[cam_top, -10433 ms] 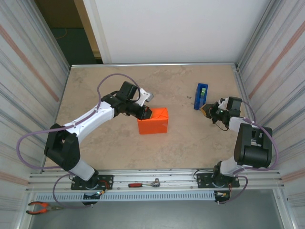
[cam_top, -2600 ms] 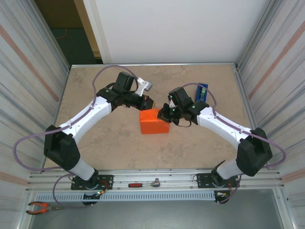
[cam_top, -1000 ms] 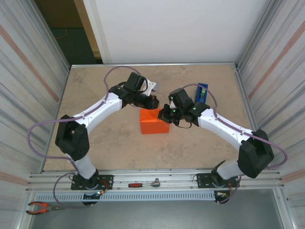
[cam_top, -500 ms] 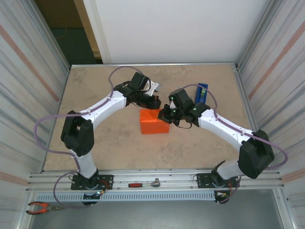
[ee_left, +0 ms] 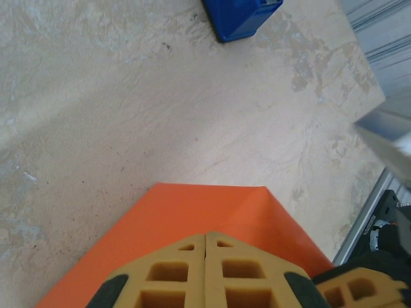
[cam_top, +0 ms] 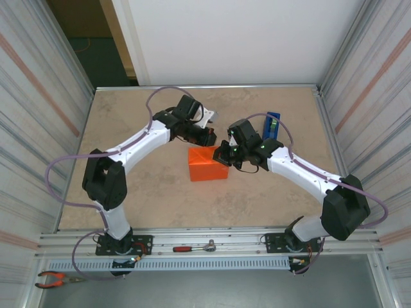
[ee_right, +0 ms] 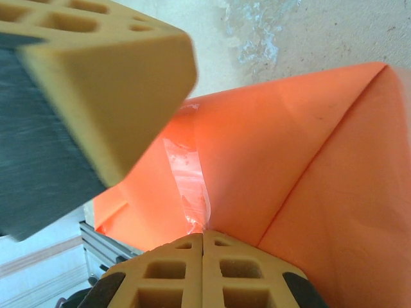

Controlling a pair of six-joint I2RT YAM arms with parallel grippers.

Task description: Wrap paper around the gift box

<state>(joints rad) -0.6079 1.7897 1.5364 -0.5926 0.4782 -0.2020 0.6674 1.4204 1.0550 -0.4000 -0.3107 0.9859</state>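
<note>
The paper (cam_top: 207,165) sits mid-tabletop (cam_top: 122,122), folded tight into an orange block with the gift box hidden inside, and the blue tape dispenser (cam_top: 272,126) stands apart to the far right. The left claw (cam_top: 209,138) is clenched, pads together, over the block's far edge. The right claw (cam_top: 220,156) is clenched too at the top right corner, where a strip of clear tape (ee_right: 186,176) runs down the paper to its tips.
</note>
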